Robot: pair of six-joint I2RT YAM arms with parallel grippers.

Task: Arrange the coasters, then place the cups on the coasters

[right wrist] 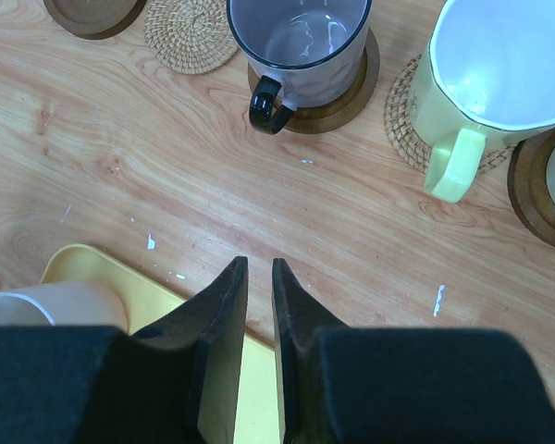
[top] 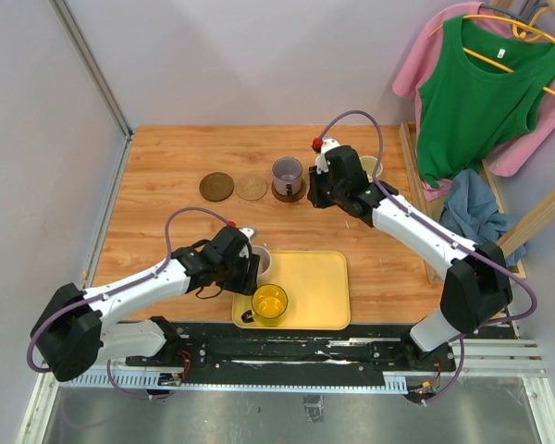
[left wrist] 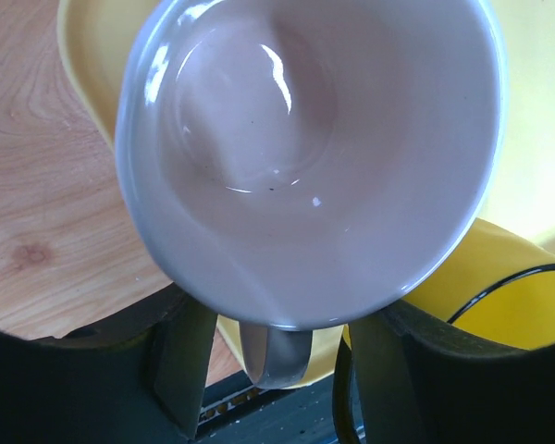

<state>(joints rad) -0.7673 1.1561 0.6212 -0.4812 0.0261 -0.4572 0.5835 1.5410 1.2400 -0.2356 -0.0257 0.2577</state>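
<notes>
A pale pink cup (left wrist: 305,148) fills the left wrist view, its handle (left wrist: 276,351) pointing back between the fingers. My left gripper (top: 243,264) is part open around it at the yellow tray's (top: 324,277) far left corner. I cannot tell whether the cup is lifted. A translucent yellow cup (top: 269,302) stands on the tray. My right gripper (right wrist: 259,265) hovers over bare wood, jaws nearly together and empty. The purple-grey cup (right wrist: 296,42) sits on a dark coaster (right wrist: 351,92). The green-white cup (right wrist: 499,65) sits on a tan coaster (right wrist: 398,111). A dark coaster (top: 216,187) and a tan coaster (top: 252,188) lie bare.
Another dark coaster (right wrist: 541,199) at the right edge carries something pale, cut off by the frame. Clothes on hangers (top: 476,92) and a wooden rack (top: 536,217) stand right of the table. A metal post (top: 92,65) runs along the left wall.
</notes>
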